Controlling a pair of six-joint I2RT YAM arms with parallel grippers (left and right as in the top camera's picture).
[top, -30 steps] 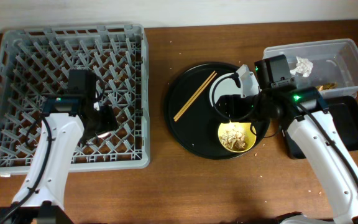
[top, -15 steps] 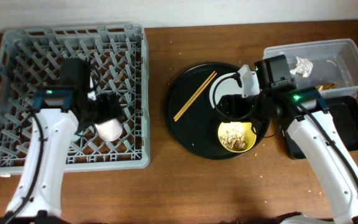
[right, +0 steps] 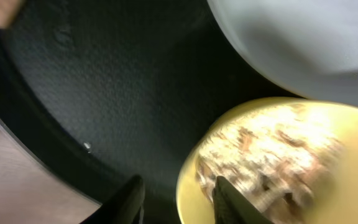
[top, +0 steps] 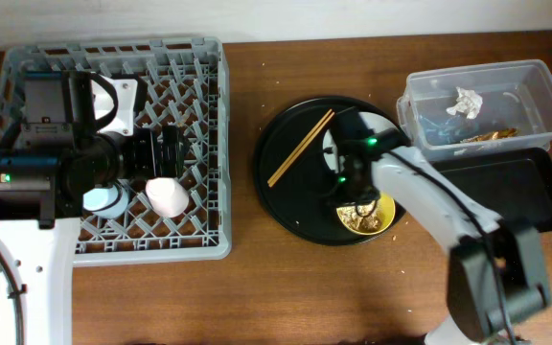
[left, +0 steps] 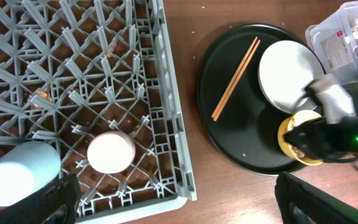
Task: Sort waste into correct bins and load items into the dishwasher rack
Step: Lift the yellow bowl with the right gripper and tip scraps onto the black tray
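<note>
Holding the left gripper (left: 178, 186) high above the dishwasher rack (top: 190, 86), fingers (left: 55, 202) spread wide and gripping nothing. Looking down on the pink cup (left: 110, 151) sitting among the pegs, with the light-blue cup (left: 17, 180) just beside it, nearer the rack's corner. Reaching the right gripper (right: 178, 183) down into the round black tray (top: 290, 206) and straddling the rim of the yellow bowl (right: 353, 186) — one finger (right: 126, 199) outside the rim, the other over the beige leftovers (right: 260, 162), parted rather than pinching, a dark gap showing at the outer finger. Finding the plate (left: 288, 71) just beside the bowl on the same tray, and the chopsticks (left: 235, 78) lying slantwise near the plate. Finding the napkin (top: 465, 101) and the brown scraps (top: 487, 137) inside the clear tub (top: 544, 86), with the black rectangular tray (top: 506, 182) right beside that tub.
</note>
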